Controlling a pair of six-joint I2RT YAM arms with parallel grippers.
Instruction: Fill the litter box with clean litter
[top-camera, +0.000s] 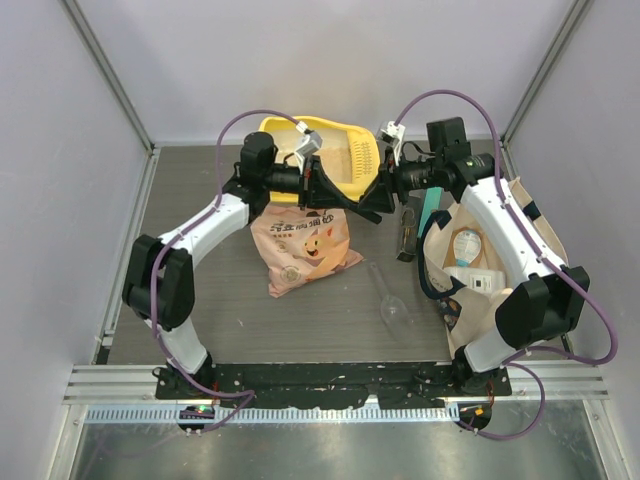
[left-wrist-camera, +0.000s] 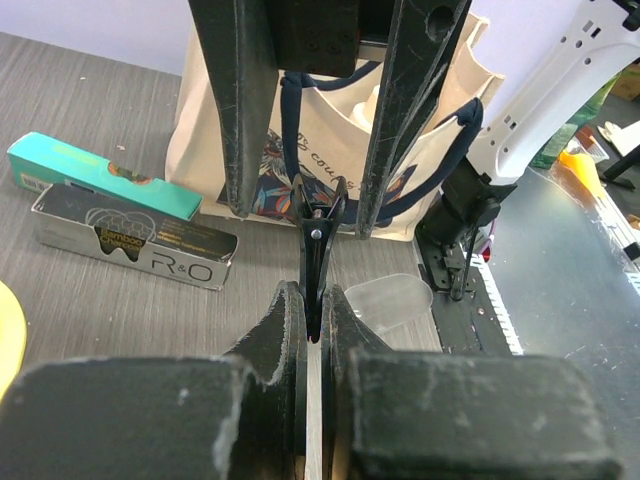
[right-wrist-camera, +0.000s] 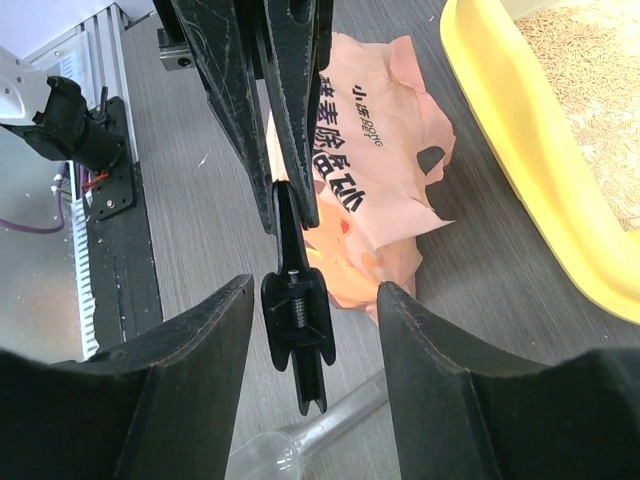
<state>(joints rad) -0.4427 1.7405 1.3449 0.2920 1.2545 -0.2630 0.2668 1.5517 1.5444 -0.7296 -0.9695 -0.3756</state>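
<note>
Right wrist view, right gripper (right-wrist-camera: 315, 300) spread astride black plastic spring clip (right-wrist-camera: 298, 325), gap each side, left gripper (right-wrist-camera: 283, 205) clamped on its far end, yellow plastic litter box (right-wrist-camera: 520, 140) rim to right.

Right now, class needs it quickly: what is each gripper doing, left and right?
Left gripper: closed, holding the black clip.
Right gripper: open, fingers either side of the same clip, not gripping it.

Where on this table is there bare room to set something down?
Bare grey tabletop lies left of the peach-orange plastic litter bag and between it and the arm bases. Crowded: the right, with clear plastic scoop and cream canvas tote.
</note>
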